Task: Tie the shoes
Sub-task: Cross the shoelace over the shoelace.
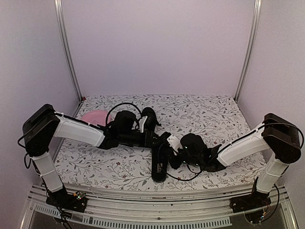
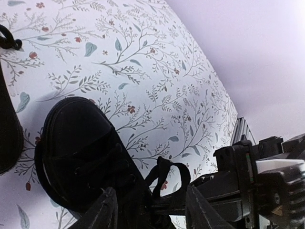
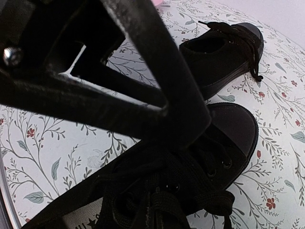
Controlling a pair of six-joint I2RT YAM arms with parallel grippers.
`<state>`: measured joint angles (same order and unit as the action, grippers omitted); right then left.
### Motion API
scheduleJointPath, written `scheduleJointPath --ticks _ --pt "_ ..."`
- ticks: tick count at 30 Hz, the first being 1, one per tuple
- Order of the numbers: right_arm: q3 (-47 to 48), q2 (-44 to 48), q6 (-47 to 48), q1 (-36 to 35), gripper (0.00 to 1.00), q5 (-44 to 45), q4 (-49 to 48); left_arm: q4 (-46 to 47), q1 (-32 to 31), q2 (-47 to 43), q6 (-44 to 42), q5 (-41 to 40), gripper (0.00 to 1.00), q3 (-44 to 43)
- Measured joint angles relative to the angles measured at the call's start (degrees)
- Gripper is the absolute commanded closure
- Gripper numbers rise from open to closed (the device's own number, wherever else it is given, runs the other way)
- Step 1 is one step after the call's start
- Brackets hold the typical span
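Observation:
Two black shoes lie on the flowered cloth. The near shoe [image 1: 159, 164] points away from the arms, and its toe [image 2: 76, 138] fills the lower left of the left wrist view. The far shoe [image 1: 149, 117] lies behind it, laces loose [image 3: 250, 47]. My left gripper [image 2: 152, 210] hangs over the near shoe's laces, fingers [image 2: 102, 212] apart around a raised lace loop [image 2: 167, 174]. My right gripper [image 1: 177, 151] reaches in from the right and is shut on that lace, which runs into it [image 3: 164, 212]. Its fingertips are hidden in its own view.
A pink plate [image 1: 93, 117] sits at the back left, behind my left arm. The left gripper's dark frame [image 3: 119, 62] crosses the right wrist view. A metal rail [image 2: 238, 131] marks the table's edge.

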<state>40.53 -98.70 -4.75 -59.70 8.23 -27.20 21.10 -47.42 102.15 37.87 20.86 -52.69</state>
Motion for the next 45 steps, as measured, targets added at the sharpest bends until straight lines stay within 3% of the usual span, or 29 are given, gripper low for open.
scheduleJointPath --ticks 7,12,16,17,31,45 --pt "0.0 0.0 -0.7 0.3 0.98 -0.1 -0.7 -4.9 0.1 3.9 -1.4 0.7 0.54 -2.5" --pt "0.0 0.0 -0.9 0.5 0.98 -0.3 -1.2 -6.5 0.1 4.0 -1.5 0.9 0.73 -2.5" --pt "0.0 0.0 -1.3 0.7 0.98 -0.5 -1.4 -6.3 0.1 4.0 -1.4 2.0 0.99 -2.4" --pt "0.0 0.0 -1.5 0.7 0.98 -0.8 -1.5 -6.0 0.1 4.0 -1.4 2.4 1.0 -2.4" --pt "1.2 -1.7 -5.0 1.0 0.98 -4.8 -5.6 4.4 -0.1 -3.5 1.0 2.7 1.0 7.7" --pt "3.1 -8.0 -7.3 3.8 0.98 -9.9 -14.5 13.7 -3.9 -3.6 3.4 3.9 1.0 12.3"
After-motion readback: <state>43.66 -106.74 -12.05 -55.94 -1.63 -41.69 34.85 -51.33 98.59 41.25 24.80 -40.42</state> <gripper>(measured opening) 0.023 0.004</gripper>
